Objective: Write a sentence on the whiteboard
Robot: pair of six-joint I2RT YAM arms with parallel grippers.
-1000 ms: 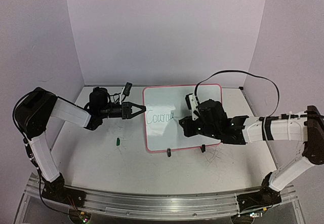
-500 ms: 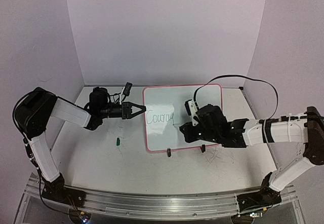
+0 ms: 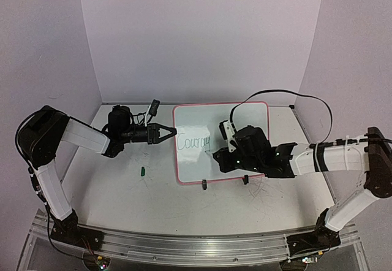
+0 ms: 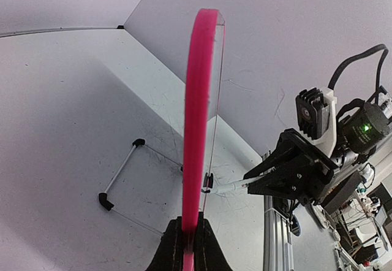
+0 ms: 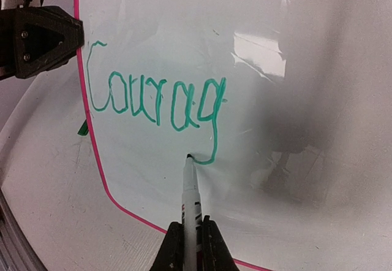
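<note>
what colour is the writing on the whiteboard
The writing is green, clearest in the right wrist view.

Whiteboard (image 3: 197,119) propped upright, left edge pinched by left gripper (image 3: 173,133); right gripper (image 3: 215,155) beside green sentence (image 3: 191,142); small green object (image 3: 142,171) on table (image 3: 122,194).

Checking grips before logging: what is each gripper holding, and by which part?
The left gripper clamps the whiteboard by its pink side edge; the right gripper holds a marker by its barrel.
</note>
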